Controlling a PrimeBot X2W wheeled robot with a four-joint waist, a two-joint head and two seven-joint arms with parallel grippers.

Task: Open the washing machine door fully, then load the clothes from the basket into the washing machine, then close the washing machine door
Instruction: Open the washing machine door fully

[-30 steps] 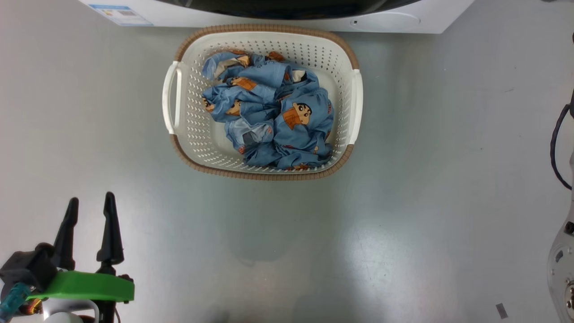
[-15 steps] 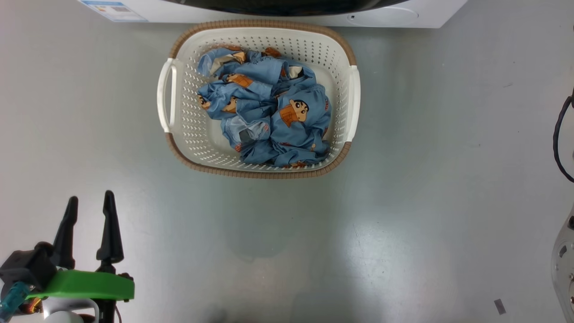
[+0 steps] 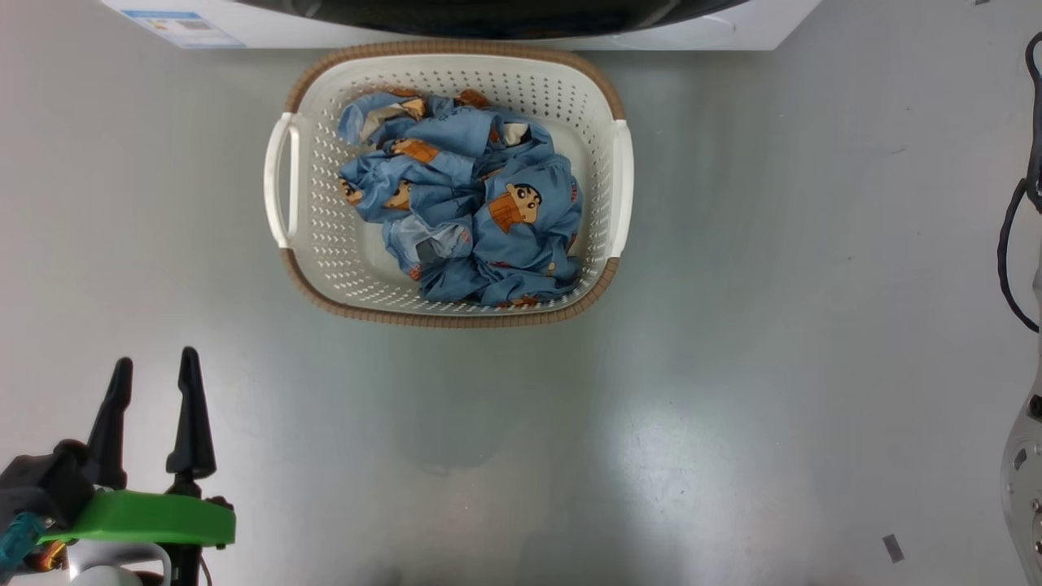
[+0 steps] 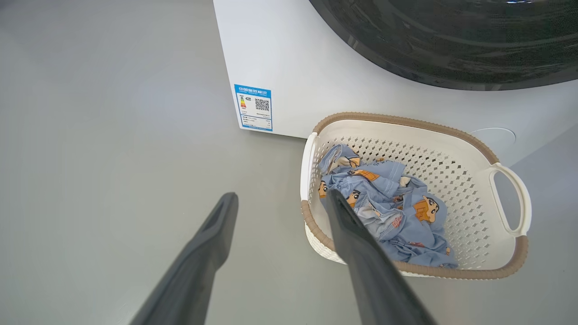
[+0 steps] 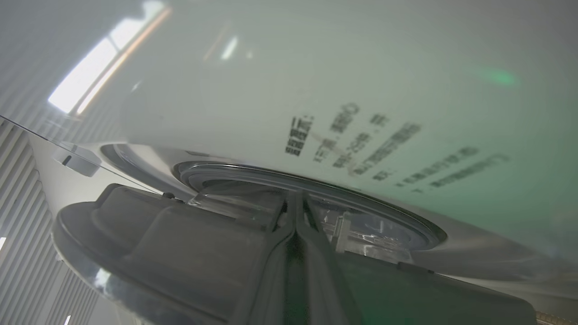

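Blue cartoon-print clothes all in cream perforated basket, 12 o'clock. My left claw spread, empty, 7 o'clock; right claw pressed together at glossy black round door. Judge: door step; loading undone.

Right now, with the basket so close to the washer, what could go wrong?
The clothes lie in one tangled heap; a grab might lift only part and drop some on the floor.
The right gripper, shut, is close to the glossy door and might slip off it.
The basket stands just below the door, so an arm could knock it.
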